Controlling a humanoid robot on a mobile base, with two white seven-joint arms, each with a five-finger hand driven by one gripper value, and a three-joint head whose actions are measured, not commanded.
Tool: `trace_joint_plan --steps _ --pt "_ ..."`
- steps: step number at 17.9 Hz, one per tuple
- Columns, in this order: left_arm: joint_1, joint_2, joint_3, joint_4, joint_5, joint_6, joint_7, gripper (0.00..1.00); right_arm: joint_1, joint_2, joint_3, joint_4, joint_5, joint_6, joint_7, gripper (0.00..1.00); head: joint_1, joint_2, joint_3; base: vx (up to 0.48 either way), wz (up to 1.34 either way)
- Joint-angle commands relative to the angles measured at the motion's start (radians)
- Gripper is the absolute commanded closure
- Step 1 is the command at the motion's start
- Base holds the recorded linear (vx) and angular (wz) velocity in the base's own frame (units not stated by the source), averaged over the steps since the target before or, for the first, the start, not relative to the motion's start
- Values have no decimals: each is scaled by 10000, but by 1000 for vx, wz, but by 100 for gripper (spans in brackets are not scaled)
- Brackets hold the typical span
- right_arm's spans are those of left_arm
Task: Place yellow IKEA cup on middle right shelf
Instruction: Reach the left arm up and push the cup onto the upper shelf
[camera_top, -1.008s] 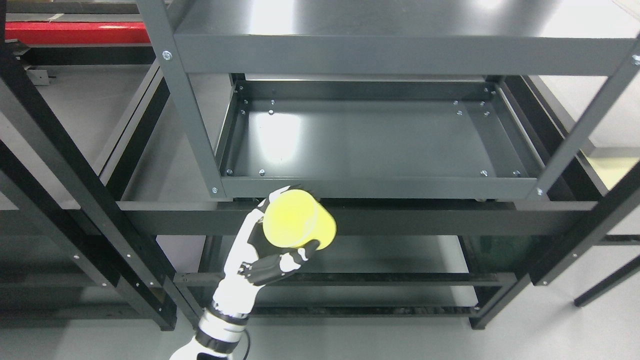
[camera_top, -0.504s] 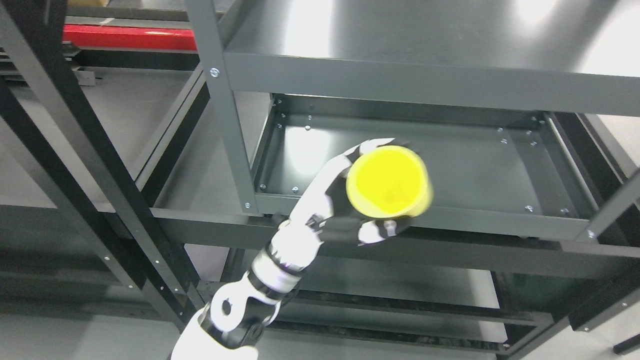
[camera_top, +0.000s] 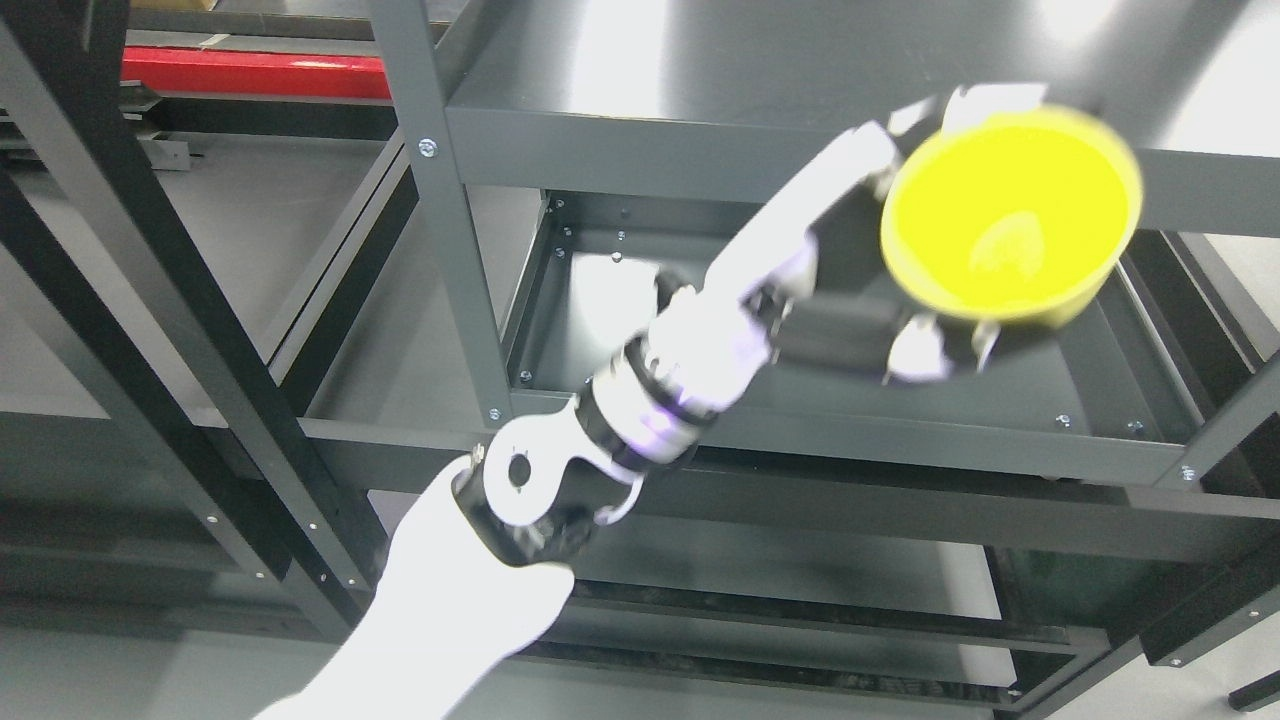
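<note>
A bright yellow cup (camera_top: 1010, 215) is held upright with its mouth toward the camera, high at the upper right of the head view. My left hand (camera_top: 915, 270) is shut on it, white and black fingers (camera_top: 915, 350) curled under and around its wall. The arm reaches up from the lower left. Cup and hand hang in front of the top shelf's front edge (camera_top: 640, 150), above the right part of the grey middle shelf tray (camera_top: 620, 310). The picture is motion-blurred around the hand. No right arm shows.
A grey upright post (camera_top: 450, 220) stands at the shelf unit's left front corner, another (camera_top: 1225, 425) at the right. A lower shelf (camera_top: 800, 570) lies beneath. Black frame beams (camera_top: 150, 330) cross the left side, and a red bar (camera_top: 250, 75) lies at the back.
The left arm has swung up and to the right with the cup, from over the tray's front edge to the top shelf's front edge. The camera shifted between the first two frames.
</note>
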Motion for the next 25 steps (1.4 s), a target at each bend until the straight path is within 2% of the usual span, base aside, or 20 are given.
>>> trace_joint_plan --steps 1,4,6,8,11,13,16,17,20,25 --pt "-2796 174 174 625 1175 990 1332 99 137 -175 169 0 -245 13 -10 1 0 0 0 0 0" --pt "-3565 174 680 1604 1925 3089 2268 100 137 -175 169 0 -245 13 -10 1 0 0 0 0 0" --pt "-3842 174 1048 2844 2417 4088 2455 100 137 -175 169 0 -245 13 -10 1 0 0 0 0 0" --pt "-3874 174 1401 4087 2374 4627 2471 100 137 -175 169 0 -245 13 -10 1 0 0 0 0 0" --pt "-3828 174 1602 4936 2053 5059 2501 95 137 -175 169 0 -245 13 -10 1 0 0 0 0 0" --pt "-3813 174 1602 5044 1791 5319 2501 83 137 -175 169 0 -245 13 -10 1 0 0 0 0 0" --pt "-3752 174 1587 5045 1485 6192 2441 52 137 -175 169 0 -245 13 -10 1 0 0 0 0 0" --pt "-3751 174 1587 5045 1377 6331 2410 45 137 -175 169 0 -245 13 -10 1 0 0 0 0 0" --pt "-3736 174 1526 4999 1238 6409 2364 33 137 -175 169 0 -245 13 -10 1 0 0 0 0 0" --pt "-3721 174 1495 4937 1177 6409 2348 19 137 -175 169 0 -245 13 -10 1 0 0 0 0 0"
